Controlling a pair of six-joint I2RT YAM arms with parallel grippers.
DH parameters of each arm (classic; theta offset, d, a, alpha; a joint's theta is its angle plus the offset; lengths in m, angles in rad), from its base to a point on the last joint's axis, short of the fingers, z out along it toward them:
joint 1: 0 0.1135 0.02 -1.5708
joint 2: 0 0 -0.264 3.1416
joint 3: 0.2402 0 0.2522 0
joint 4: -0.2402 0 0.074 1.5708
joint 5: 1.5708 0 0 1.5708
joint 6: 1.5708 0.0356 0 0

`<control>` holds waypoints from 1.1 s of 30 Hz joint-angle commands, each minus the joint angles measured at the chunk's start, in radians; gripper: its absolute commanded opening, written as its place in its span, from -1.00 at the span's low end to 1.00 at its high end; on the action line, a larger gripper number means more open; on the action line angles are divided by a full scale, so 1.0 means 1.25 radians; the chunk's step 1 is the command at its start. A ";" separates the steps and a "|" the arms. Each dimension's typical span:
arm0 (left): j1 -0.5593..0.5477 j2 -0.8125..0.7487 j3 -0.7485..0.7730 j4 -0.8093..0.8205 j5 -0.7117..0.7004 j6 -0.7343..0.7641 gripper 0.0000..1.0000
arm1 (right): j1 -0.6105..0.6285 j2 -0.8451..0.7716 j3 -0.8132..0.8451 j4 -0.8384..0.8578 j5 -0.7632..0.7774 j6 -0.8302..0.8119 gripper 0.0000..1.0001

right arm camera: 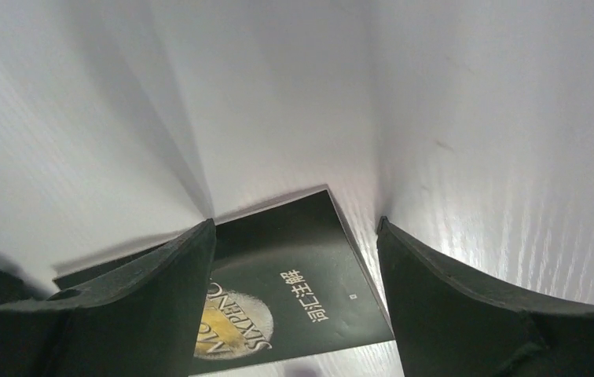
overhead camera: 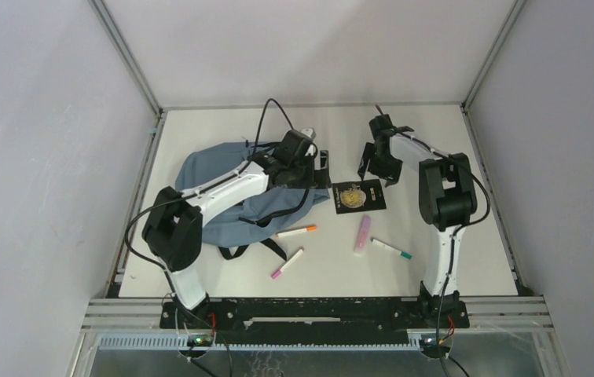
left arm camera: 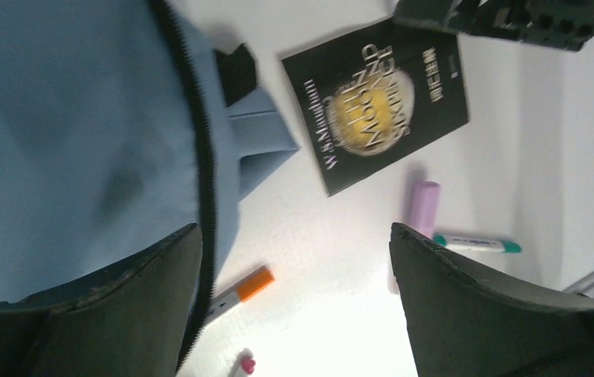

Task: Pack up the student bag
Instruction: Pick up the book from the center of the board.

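Observation:
The blue-grey student bag (overhead camera: 223,188) lies flat at the left of the table, with its black zip showing in the left wrist view (left arm camera: 199,141). My left gripper (overhead camera: 309,166) hovers open and empty over the bag's right edge (left arm camera: 294,232). A black book with a gold disc (overhead camera: 358,196) lies right of the bag (left arm camera: 376,114). My right gripper (overhead camera: 374,166) is open and empty just above the book's far edge (right arm camera: 294,228), with the book (right arm camera: 302,271) between its fingers in view.
An orange-capped marker (overhead camera: 298,232), a pink-capped marker (overhead camera: 287,263), a pale purple stick (overhead camera: 363,233) and a green-capped marker (overhead camera: 392,250) lie on the white table in front of the book. Black bag straps (overhead camera: 235,251) trail toward the near side.

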 commanded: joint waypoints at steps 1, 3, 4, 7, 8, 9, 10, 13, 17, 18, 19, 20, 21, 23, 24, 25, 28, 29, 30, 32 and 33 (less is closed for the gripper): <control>-0.036 0.030 0.096 0.012 0.048 0.000 0.87 | -0.047 -0.104 -0.114 0.064 -0.124 0.028 0.72; -0.052 0.053 0.105 0.030 0.067 -0.017 0.90 | -0.075 -0.147 -0.172 0.104 -0.183 0.030 0.82; -0.058 0.068 0.110 0.040 0.075 -0.030 0.90 | -0.089 -0.168 -0.194 0.120 -0.199 0.030 0.84; -0.070 0.122 0.134 0.044 0.090 -0.070 0.90 | -0.127 -0.243 -0.271 0.168 -0.234 0.032 0.92; -0.072 0.135 0.140 0.045 0.088 -0.085 0.90 | -0.140 -0.263 -0.294 0.189 -0.254 0.030 0.94; -0.074 0.146 0.147 0.046 0.078 -0.094 0.90 | -0.153 -0.284 -0.319 0.213 -0.282 0.029 0.95; -0.076 0.157 0.157 0.047 0.060 -0.105 0.90 | -0.164 -0.302 -0.343 0.250 -0.316 0.028 0.95; -0.074 0.205 0.203 0.027 0.007 -0.128 0.90 | -0.176 -0.323 -0.389 0.292 -0.368 0.015 0.95; -0.070 0.279 0.285 -0.013 -0.031 -0.144 0.90 | -0.176 -0.315 -0.419 0.317 -0.385 0.011 0.95; -0.070 0.293 0.293 -0.008 -0.040 -0.144 0.90 | -0.176 -0.312 -0.426 0.326 -0.391 0.014 0.95; -0.070 0.308 0.301 -0.005 -0.054 -0.145 0.90 | -0.176 -0.309 -0.431 0.335 -0.397 0.018 0.95; -0.068 0.321 0.309 -0.008 -0.069 -0.146 0.90 | -0.176 -0.307 -0.436 0.344 -0.407 0.023 0.95; -0.066 0.336 0.317 -0.013 -0.076 -0.149 0.90 | -0.176 -0.302 -0.439 0.353 -0.417 0.027 0.94; -0.062 0.358 0.334 -0.025 -0.087 -0.152 0.90 | -0.176 -0.293 -0.440 0.363 -0.430 0.032 0.94; -0.061 0.367 0.340 -0.030 -0.086 -0.153 0.90 | -0.175 -0.290 -0.439 0.366 -0.436 0.033 0.94; -0.060 0.375 0.346 -0.032 -0.083 -0.153 0.90 | -0.176 -0.287 -0.439 0.369 -0.439 0.034 0.95; -0.060 0.398 0.366 -0.036 -0.038 -0.157 0.89 | -0.176 -0.280 -0.439 0.374 -0.447 0.034 0.95; -0.059 0.404 0.371 -0.036 -0.023 -0.161 0.88 | -0.195 -0.276 -0.440 0.376 -0.451 0.034 0.95; -0.059 0.412 0.376 -0.035 -0.005 -0.166 0.88 | -0.200 -0.273 -0.439 0.377 -0.456 0.036 0.94; -0.058 0.423 0.385 -0.033 0.035 -0.176 0.86 | -0.204 -0.267 -0.440 0.379 -0.461 0.037 0.95; -0.058 0.426 0.387 -0.031 0.052 -0.183 0.86 | -0.205 -0.264 -0.440 0.381 -0.465 0.038 0.95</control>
